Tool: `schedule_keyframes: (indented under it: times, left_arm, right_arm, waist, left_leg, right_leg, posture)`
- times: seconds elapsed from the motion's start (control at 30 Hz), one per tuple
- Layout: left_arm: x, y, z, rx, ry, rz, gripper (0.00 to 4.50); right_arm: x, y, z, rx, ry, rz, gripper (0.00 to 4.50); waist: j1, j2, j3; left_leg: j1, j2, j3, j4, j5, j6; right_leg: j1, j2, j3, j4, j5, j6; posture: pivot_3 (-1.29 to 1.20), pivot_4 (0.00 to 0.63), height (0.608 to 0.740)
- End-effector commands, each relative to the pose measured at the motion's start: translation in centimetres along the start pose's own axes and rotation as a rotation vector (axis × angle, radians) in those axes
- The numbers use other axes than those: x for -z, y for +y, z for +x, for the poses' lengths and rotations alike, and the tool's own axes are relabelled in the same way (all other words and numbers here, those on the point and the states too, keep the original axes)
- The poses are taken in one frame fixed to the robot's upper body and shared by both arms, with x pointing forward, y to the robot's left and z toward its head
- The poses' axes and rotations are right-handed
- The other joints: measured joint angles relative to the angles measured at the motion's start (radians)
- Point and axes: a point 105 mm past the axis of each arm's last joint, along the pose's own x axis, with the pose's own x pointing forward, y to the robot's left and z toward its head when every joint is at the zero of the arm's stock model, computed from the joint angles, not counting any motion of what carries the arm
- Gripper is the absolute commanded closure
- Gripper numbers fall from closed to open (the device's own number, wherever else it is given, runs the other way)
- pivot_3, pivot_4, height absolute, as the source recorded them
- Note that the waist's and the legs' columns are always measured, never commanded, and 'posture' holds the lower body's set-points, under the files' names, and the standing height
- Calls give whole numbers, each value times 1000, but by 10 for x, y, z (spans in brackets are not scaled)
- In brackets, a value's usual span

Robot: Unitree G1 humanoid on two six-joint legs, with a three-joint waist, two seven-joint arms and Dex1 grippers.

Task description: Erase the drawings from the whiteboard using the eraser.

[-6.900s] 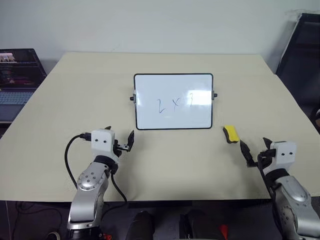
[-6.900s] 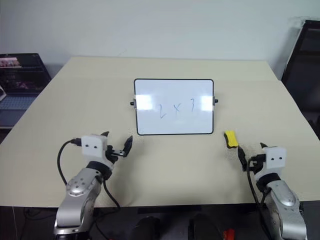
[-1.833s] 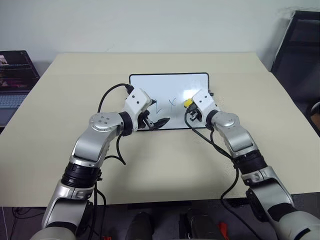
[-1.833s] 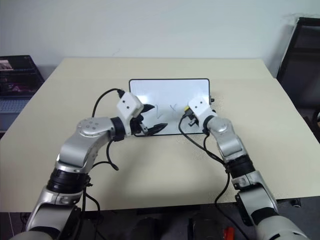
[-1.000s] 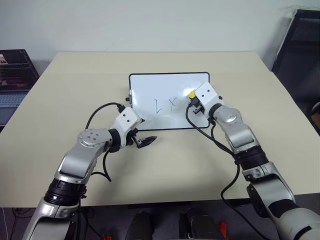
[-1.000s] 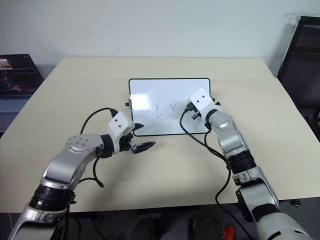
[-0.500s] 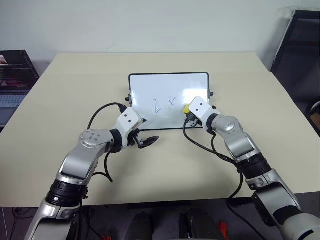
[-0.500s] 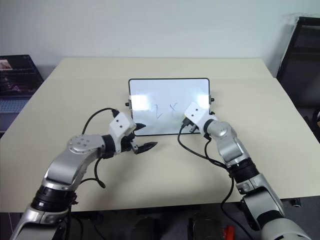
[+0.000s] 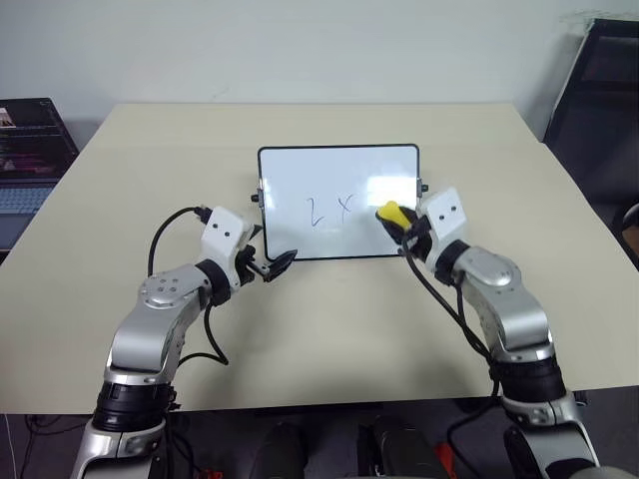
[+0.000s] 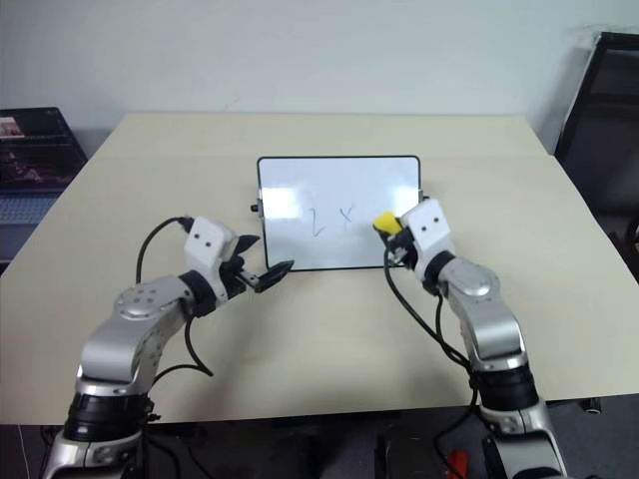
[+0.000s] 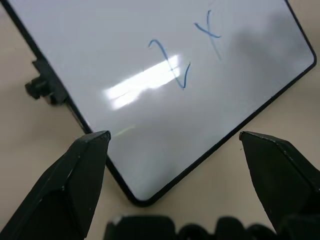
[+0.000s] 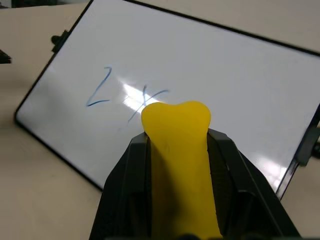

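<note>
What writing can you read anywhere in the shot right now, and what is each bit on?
"2 x": handwritten in blue marker on the whiteboard, the drawings.
Laptop screen beside the table: its content is too small to read.
No label or brand is legible on the eraser or the right gripper clamping it.

The room was evenly and brightly lit from overhead. Glare lay in pale patches on the whiteboard [image 9: 338, 203], right of centre in the head views and as a streak mid-frame in the left wrist view. Shadows on the table [image 9: 329, 329] were soft. The near fingers [image 11: 75, 185] looked slightly blurred.
</note>
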Motion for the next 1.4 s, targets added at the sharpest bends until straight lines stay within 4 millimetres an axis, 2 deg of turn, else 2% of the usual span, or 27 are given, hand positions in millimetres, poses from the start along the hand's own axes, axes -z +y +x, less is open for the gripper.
schedule_keyframes:
  times: [0.03, 0.23, 0.33, 0.43, 0.63, 0.9, 1.07, 1.27, 1.4]
  left_arm:
    - [-10, 3, -11, -56, -50, -18, 0]
    - [2, 6, -17, -113, -28, -27, 0]
    - [4, 9, -19, -131, -27, -27, 0]
    - [4, 8, -18, -120, -24, -14, 0]
    - [-3, 8, -12, -67, -10, 46, 0]
    - [-13, 3, 8, 58, 52, 130, 0]
    - [-17, 3, 18, 93, 74, 173, 0]
    - [-28, -2, 26, 144, 73, 210, 0]
    - [-30, -3, 26, 163, 79, 230, 0]
  right_arm:
    - [-20, 19, -11, -86, -102, 45, 3357]
    - [-5, 30, -18, -167, -95, 29, 3357]
    - [1, 31, -17, -185, -76, -5, 3357]
    - [-1, 28, -11, -183, -83, -45, 3357]
    - [-9, 18, 9, -144, -100, -188, 3357]
    - [-30, 3, 45, -71, -146, -300, 3357]
    - [-37, -8, 76, -20, -122, -393, 3357]
    - [-29, -10, 99, -38, -59, -497, 3357]
    - [-10, -5, 102, -111, 22, -571, 3358]
  waist:
    - [1, 0, 0]
    - [2, 0, 0]
    - [2, 0, 0]
    - [1, 0, 0]
    - [2, 0, 0]
    - [2, 0, 0]
    - [-2, 0, 0]
    - [-1, 0, 0]
    - [-1, 0, 0]
  left_leg:
    - [0, 0, 0, 0, 0, 0]
    - [1, -1, 0, 0, 0, 0]
    - [1, 0, 0, 0, 0, 0]
    - [1, -1, 0, 0, 0, 0]
    - [1, 0, 0, 0, 0, 0]
    - [1, -1, 0, 0, 0, 0]
    - [1, -1, 2, 0, 0, 0]
    - [0, 0, 1, -1, 0, 0]
    - [0, -1, 2, -1, 0, 0]
  right_leg:
    - [0, 0, 0, 0, 0, 0]
    - [1, 0, 0, 0, 0, 0]
    - [1, 0, 0, 0, 0, 0]
    - [1, 0, 0, 0, 0, 0]
    - [1, 1, 0, 0, 0, 0]
    - [1, 0, 0, 0, 0, 0]
    - [0, 0, 0, 0, 0, 0]
    - [-1, 0, 0, -1, 0, 0]
    - [-1, 0, 0, -1, 0, 0]
  posture:
    - [0, 150, 740]
    - [0, 150, 740]
    - [0, 150, 740]
    - [0, 150, 740]
    - [0, 150, 740]
    - [0, 150, 740]
    - [0, 150, 740]
    - [0, 150, 740]
    - [0, 150, 740]
